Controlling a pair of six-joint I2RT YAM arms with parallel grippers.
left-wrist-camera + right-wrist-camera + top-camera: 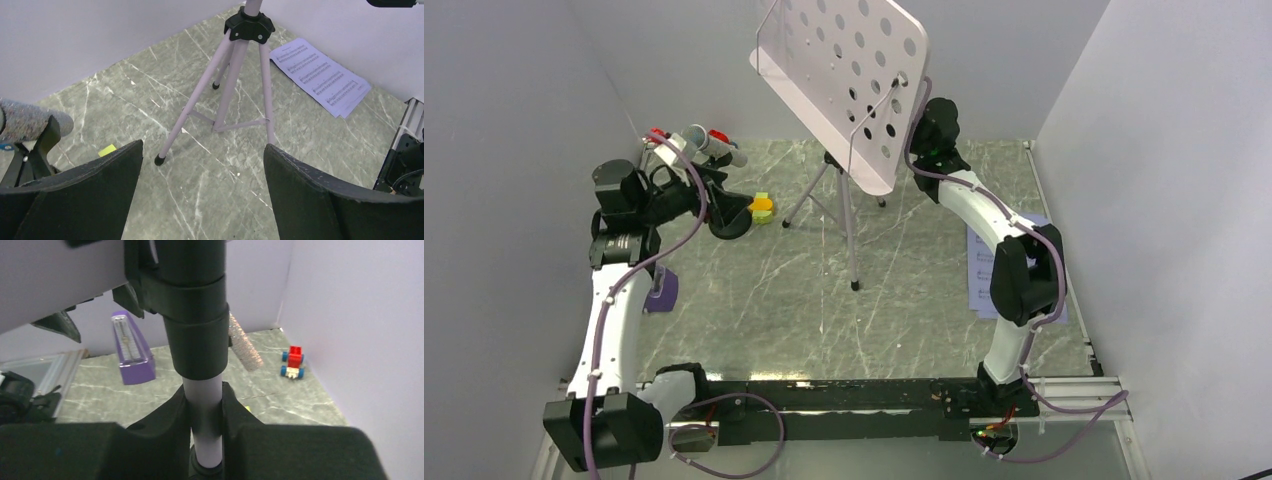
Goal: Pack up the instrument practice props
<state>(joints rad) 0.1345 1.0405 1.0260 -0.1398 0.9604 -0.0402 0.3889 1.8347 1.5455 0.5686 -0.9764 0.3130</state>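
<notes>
The grey perforated music stand (844, 70) stands on its tripod legs (235, 85) at the middle back. My right gripper (205, 405) is shut on its pale pole just below the black collar; in the top view this gripper (934, 125) is behind the plate's right edge. My left gripper (202, 165) is open and holds nothing, hovering high beside the silver microphone (714, 145) on its black round base. The orange-and-yellow-green block (762, 208) lies next to that base. White sheet-music pages (320, 77) lie at the right. The purple metronome (131, 347) stands at the left, partly hidden by my left arm in the top view.
A small red, blue and white toy (294, 361) sits in the far left corner by the wall. Grey walls close in the marbled table (774, 300) on three sides. A metal rail (1064, 385) runs along the near edge.
</notes>
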